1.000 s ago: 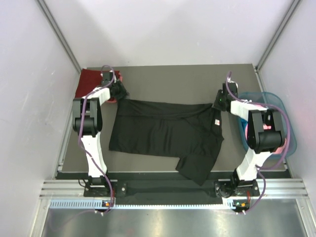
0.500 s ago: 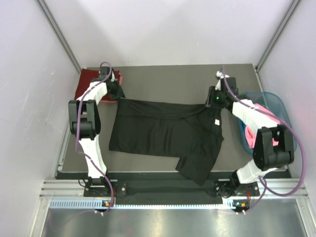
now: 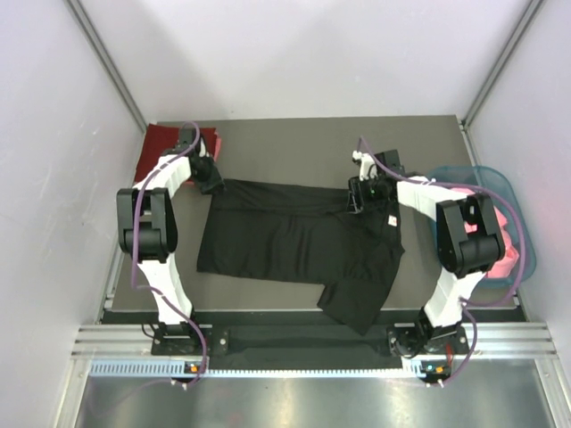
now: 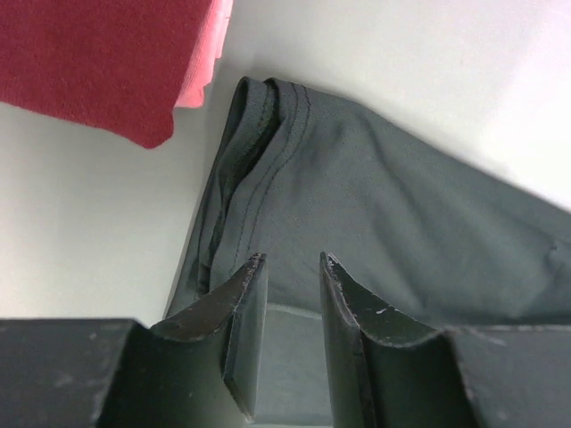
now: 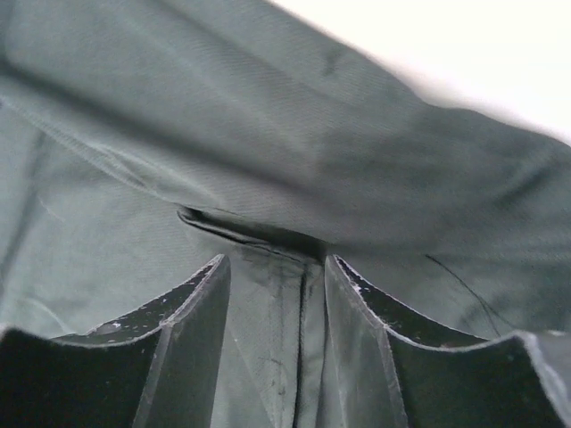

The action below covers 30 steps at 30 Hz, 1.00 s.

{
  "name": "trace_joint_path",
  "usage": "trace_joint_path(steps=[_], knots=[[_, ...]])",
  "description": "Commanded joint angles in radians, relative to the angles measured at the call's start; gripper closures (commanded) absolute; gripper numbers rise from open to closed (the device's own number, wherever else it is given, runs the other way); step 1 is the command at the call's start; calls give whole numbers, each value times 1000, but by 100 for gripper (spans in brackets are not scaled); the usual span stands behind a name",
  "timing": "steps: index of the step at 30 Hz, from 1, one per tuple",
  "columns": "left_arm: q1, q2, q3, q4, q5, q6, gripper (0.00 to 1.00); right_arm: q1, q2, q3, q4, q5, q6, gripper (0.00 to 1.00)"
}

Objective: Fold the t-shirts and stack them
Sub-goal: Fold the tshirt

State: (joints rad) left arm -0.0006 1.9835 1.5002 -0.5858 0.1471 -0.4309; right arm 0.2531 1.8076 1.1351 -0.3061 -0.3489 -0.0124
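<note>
A large black t-shirt (image 3: 294, 241) lies spread on the table, one sleeve hanging toward the near edge. My left gripper (image 3: 211, 183) is at its far left corner. In the left wrist view the left gripper (image 4: 290, 259) is open, low over the black t-shirt's hem (image 4: 401, 223). My right gripper (image 3: 357, 194) is over the shirt's far edge, right of centre. The right wrist view shows the right gripper (image 5: 275, 259) open, with a seam and a fold of the black cloth (image 5: 268, 116) between and ahead of its fingers. A dark red t-shirt (image 3: 161, 143) (image 4: 98, 53) lies folded at the far left on a pink one (image 4: 205, 62).
A teal plastic basket (image 3: 528, 234) stands at the table's right edge with pink cloth (image 3: 508, 254) in it. Grey walls close in the table on the left, back and right. Both arm bases sit on the rail at the near edge.
My right gripper has moved left along the shirt's far edge and its jaws have widened. The left gripper has shifted only slightly at the shirt's corner. The shirt lies as before.
</note>
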Motion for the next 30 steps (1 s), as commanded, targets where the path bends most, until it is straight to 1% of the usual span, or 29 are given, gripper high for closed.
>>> trace_joint_path(steps=[1, 2, 5, 6, 8, 9, 11, 12, 14, 15, 17, 22, 25, 28, 29, 30], knots=[[4, -66, -9, 0, 19, 9, 64, 0, 6, 58, 44, -68, -66, 53], [4, -63, -9, 0, 20, 9, 64, 2, 15, 52, 50, -73, -67, 54], [4, -61, -11, -2, 19, 9, 65, 2, 21, 49, 41, -76, -77, 60], [4, -64, -11, 0, 16, 9, 64, 3, 19, 48, 39, -75, -80, 66], [4, -64, -8, 0, 9, 11, 64, 5, -3, 34, 36, -71, -81, 73], [4, -64, -6, 0, 3, 11, 65, 9, -17, 26, 36, -68, -78, 79], [5, -63, -3, 3, -1, 6, 65, 18, -53, 6, 45, -62, -75, 86], [4, -61, -3, 4, -3, 3, 65, 32, -63, 2, 47, -61, -75, 94], [5, -51, 2, 4, -4, -5, 64, 54, -73, 9, 30, -27, -75, 100], [4, -49, 3, 4, -4, -8, 65, 76, -73, 17, -11, -16, -75, 100], [5, -43, 3, 4, -11, -17, 65, 115, -82, 22, -39, 11, -72, 100], [4, -34, -3, 7, -21, -35, 65, 161, -96, 0, -90, 74, -43, 100], [5, -23, -6, 7, -26, -37, 65, 184, -100, -17, -111, 83, -21, 100], [4, -3, 2, -6, -70, -31, 65, 219, -108, -31, -129, 86, -1, 100], [4, 1, 6, -22, -120, -29, 65, 236, -106, -32, -134, 93, 6, 100], [5, 5, 8, -26, -138, -28, 65, 244, -105, -35, -137, 96, 34, 100]])
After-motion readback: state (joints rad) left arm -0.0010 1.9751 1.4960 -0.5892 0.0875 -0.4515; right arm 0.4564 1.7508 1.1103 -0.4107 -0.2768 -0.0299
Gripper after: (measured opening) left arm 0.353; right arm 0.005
